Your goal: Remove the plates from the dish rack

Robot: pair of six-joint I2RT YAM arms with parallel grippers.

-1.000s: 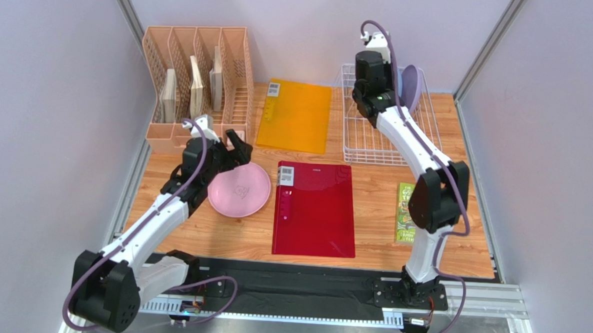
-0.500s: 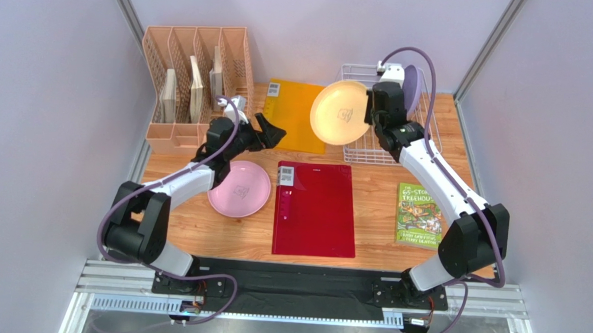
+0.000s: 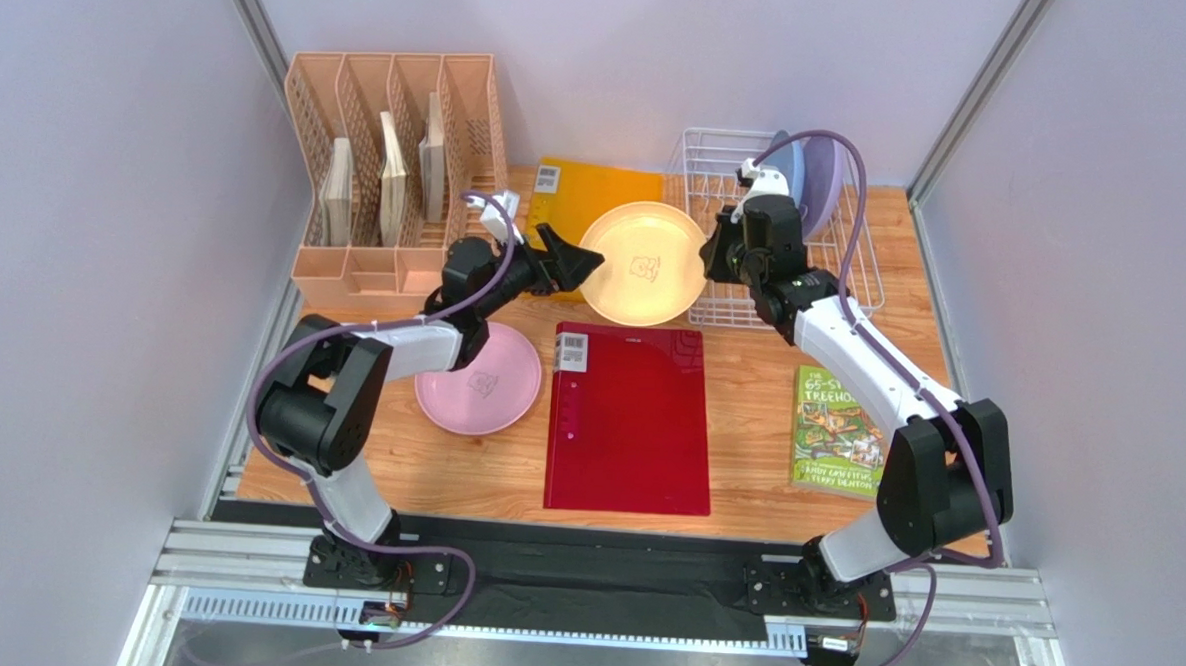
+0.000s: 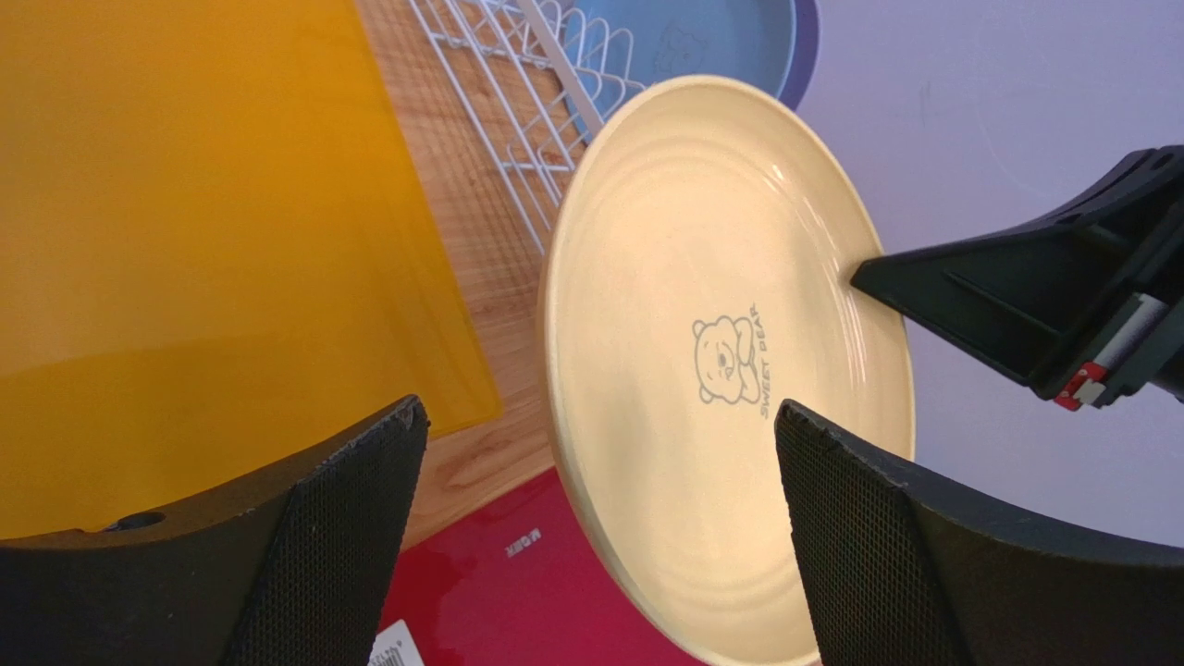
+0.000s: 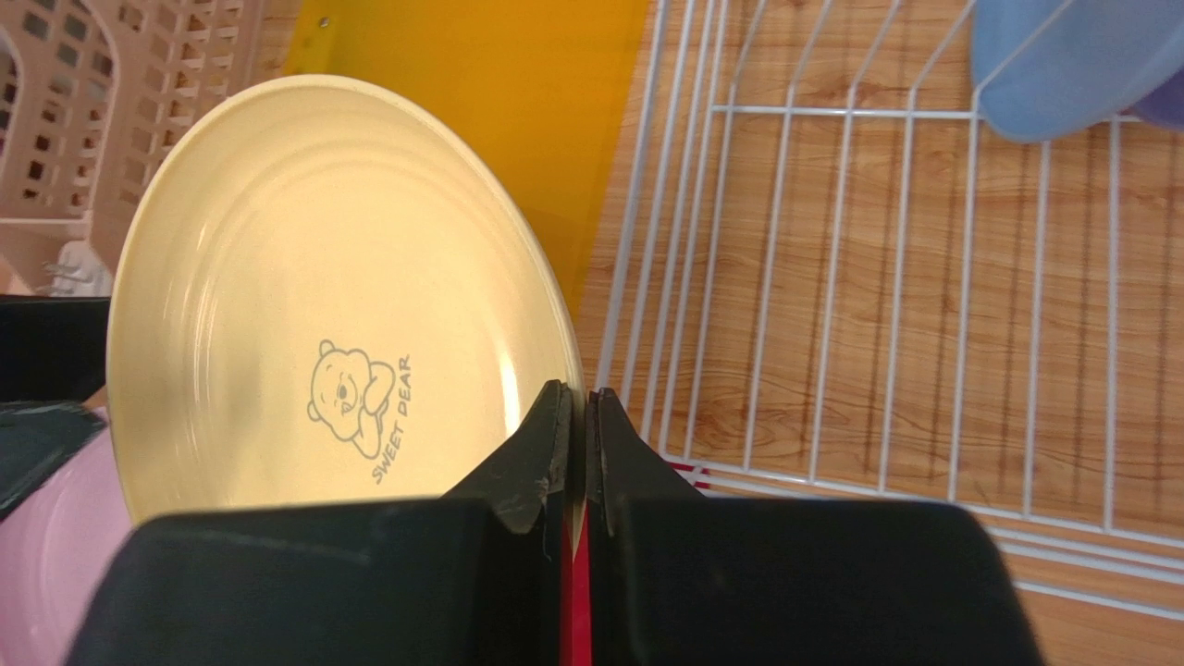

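The right tool (image 5: 584, 416) is pinched shut on the rim of the yellow plate (image 3: 643, 263), gripping it at the plate's 3 o'clock edge in the top view. The plate is clear of the dish rack (image 3: 695, 203) and hangs face up, just past the 12 o'clock end of the red folder (image 3: 629, 417) and over the near corner of the orange folder (image 3: 557, 191). Half a second ago this plate was higher and more tilted, at the rack's left corner. A second ago the right tool was up above the rack. The left tool (image 3: 565, 260) stands wide, its fingers (image 4: 334, 541) on either side of the plate's 9 o'clock rim; whether they touch it I cannot tell. That arm has come across from above the pink plate (image 3: 477, 381), which lies flat on the bench (image 3: 747, 385) at 9 o'clock of the red folder, where it lay before. The blue plate (image 5: 1070, 63) and the lavender plate (image 3: 823, 175) stand at the far end of the rack, at about 1 o'clock on the bench.
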